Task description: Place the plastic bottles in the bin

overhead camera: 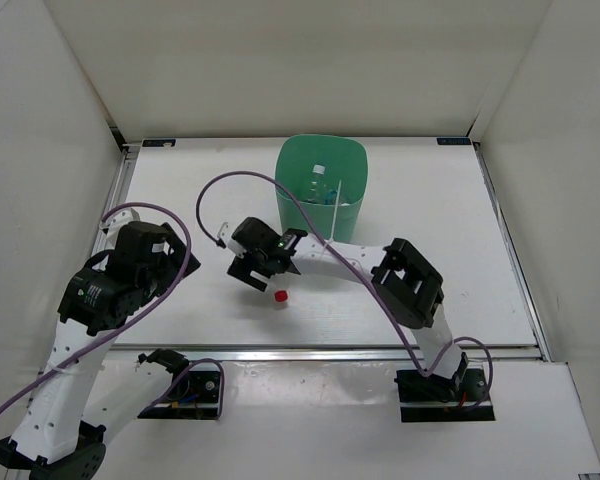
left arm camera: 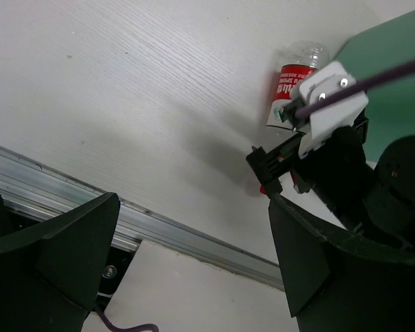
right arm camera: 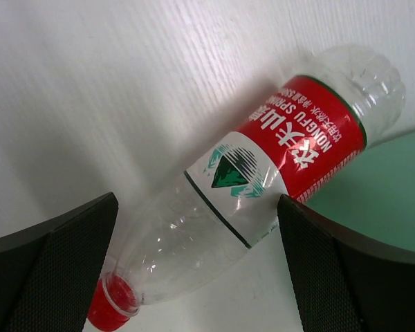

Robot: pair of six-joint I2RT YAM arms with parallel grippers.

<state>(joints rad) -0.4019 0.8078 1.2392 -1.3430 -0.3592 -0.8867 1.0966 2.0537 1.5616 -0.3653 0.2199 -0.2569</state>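
**Bottle** (right arm camera: 263, 173): clear plastic, red label, red cap (overhead camera: 280, 296). Lies on its side on the worktop (overhead camera: 430, 200), about mid-width, between the bin and the near edge. The cap points toward the near edge and the base toward the bin. The base is just beside the bin wall; whether they touch cannot be told. In the top view only the cap shows, the rest being hidden under the right arm.

**Bin** (overhead camera: 292, 205): green, upright, at mid-width of the worktop toward the far edge. Holds other bottles (overhead camera: 318, 183); one is clear with a white cap, and some blue shows beside it. Their number cannot be told.

**Right fingers** (right arm camera: 55, 270): black, spread wide, one on each side of the bottle's lower body and neck. Each finger overlaps the bottle in the right wrist view, but they do not pinch it.

**Right arm** (overhead camera: 410, 285): reaches from its base at the near right, across the middle, to a point just short of the bin.

**Left fingers** (left arm camera: 55, 263): black, spread wide, nothing between them. They hang over the left part of the worktop and face the bottle and the right fingers from the left.

**Left arm** (overhead camera: 120, 280): folded up by the near left corner, well apart from the bottle and bin.

**Rail** (overhead camera: 330, 352): bare metal strip along the near edge of the worktop.

**Cables** (overhead camera: 212, 192): purple, looping along each arm; the right arm's loop arches over the worktop just left of the bin.
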